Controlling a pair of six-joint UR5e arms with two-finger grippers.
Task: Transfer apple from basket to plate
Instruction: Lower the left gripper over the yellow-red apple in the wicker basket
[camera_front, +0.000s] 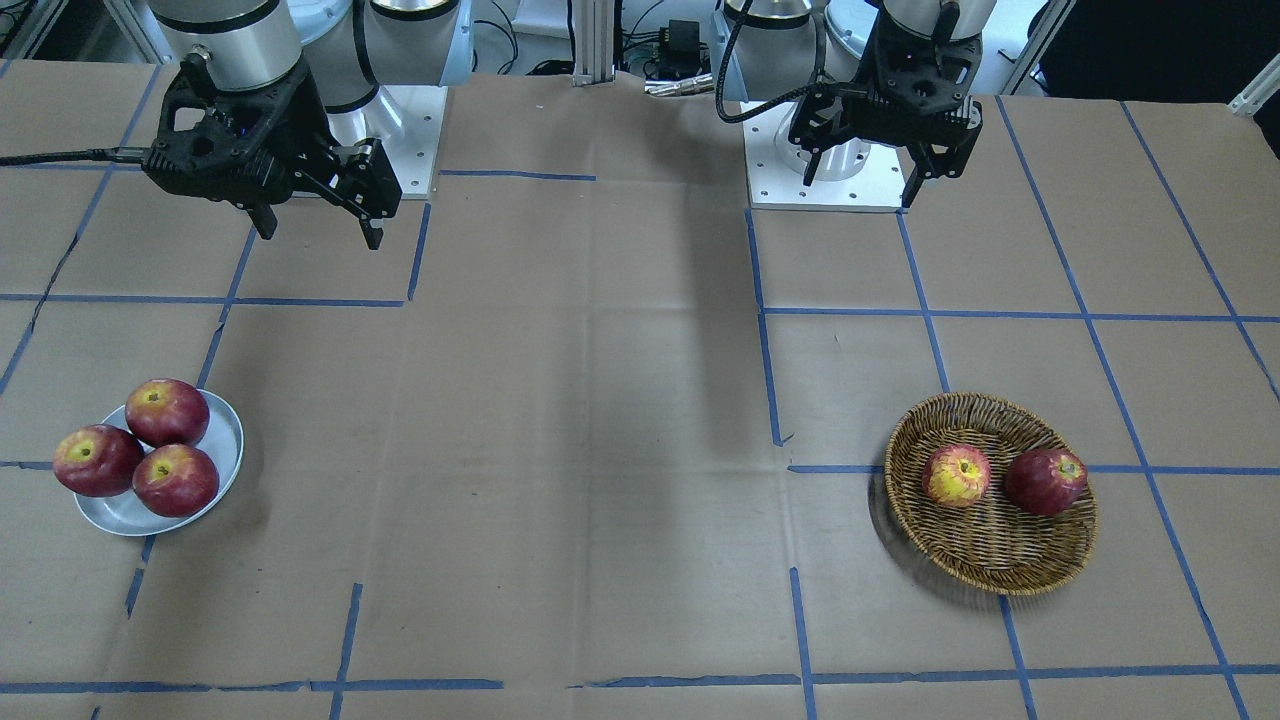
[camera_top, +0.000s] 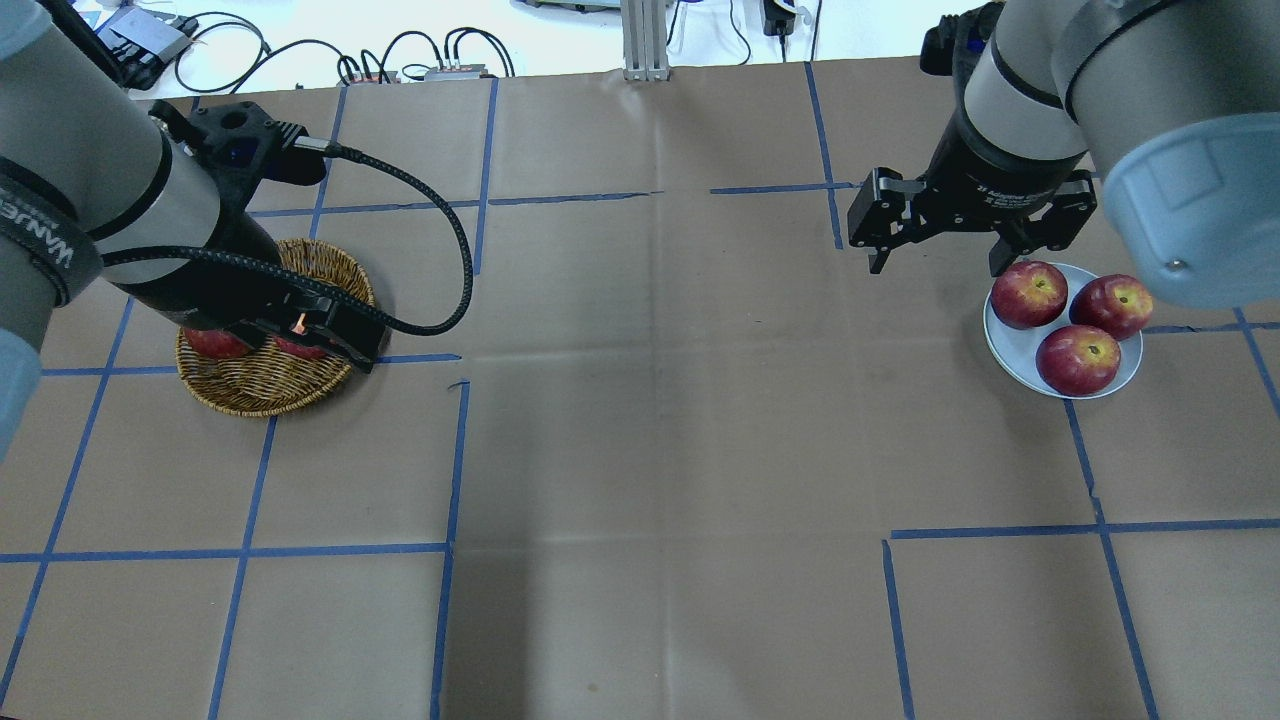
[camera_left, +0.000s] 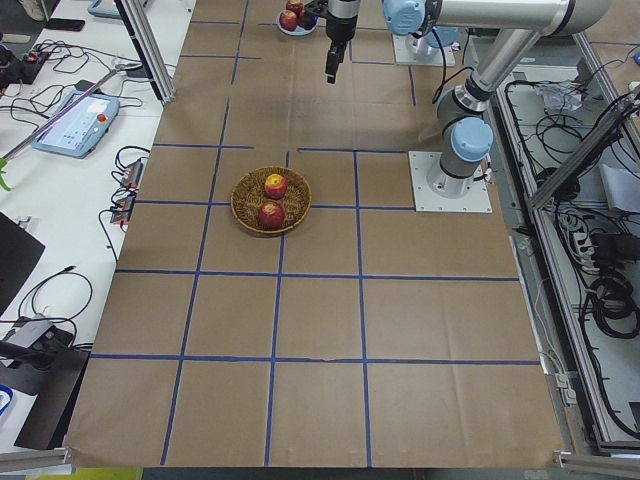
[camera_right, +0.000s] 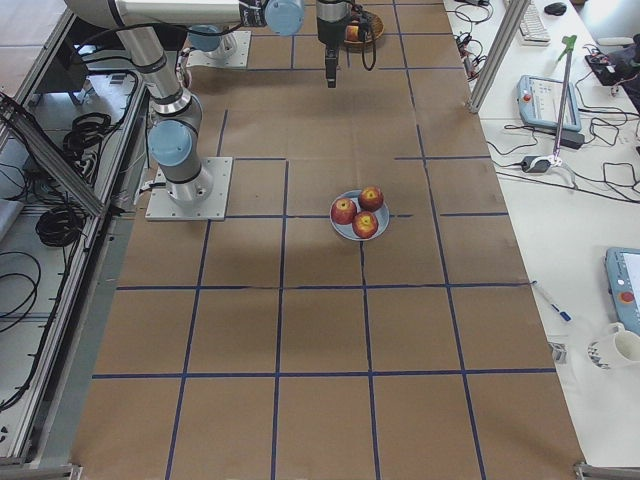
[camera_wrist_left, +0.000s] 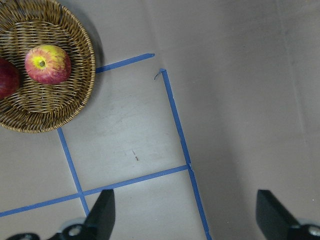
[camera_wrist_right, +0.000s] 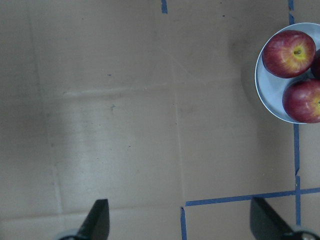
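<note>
The apple (camera_front: 957, 475), red with yellow streaked patches, lies in the brown wicker basket (camera_front: 990, 560) beside a dark red apple (camera_front: 1045, 482). In the left wrist view the apple (camera_wrist_left: 47, 64) sits in the basket (camera_wrist_left: 70, 107) at the top left. My left gripper (camera_front: 858, 188) is open and empty, high above the table, back from the basket. The pale plate (camera_front: 222, 435) holds three dark red apples. My right gripper (camera_front: 320, 235) is open and empty, raised behind the plate. In the overhead view my left arm hides part of the basket (camera_top: 270, 390).
Brown paper with blue tape lines (camera_front: 765, 370) covers the table. The arm bases (camera_front: 825, 160) stand at the far edge. In the right wrist view the plate (camera_wrist_right: 267, 92) is at the upper right, away from the fingers (camera_wrist_right: 97, 220).
</note>
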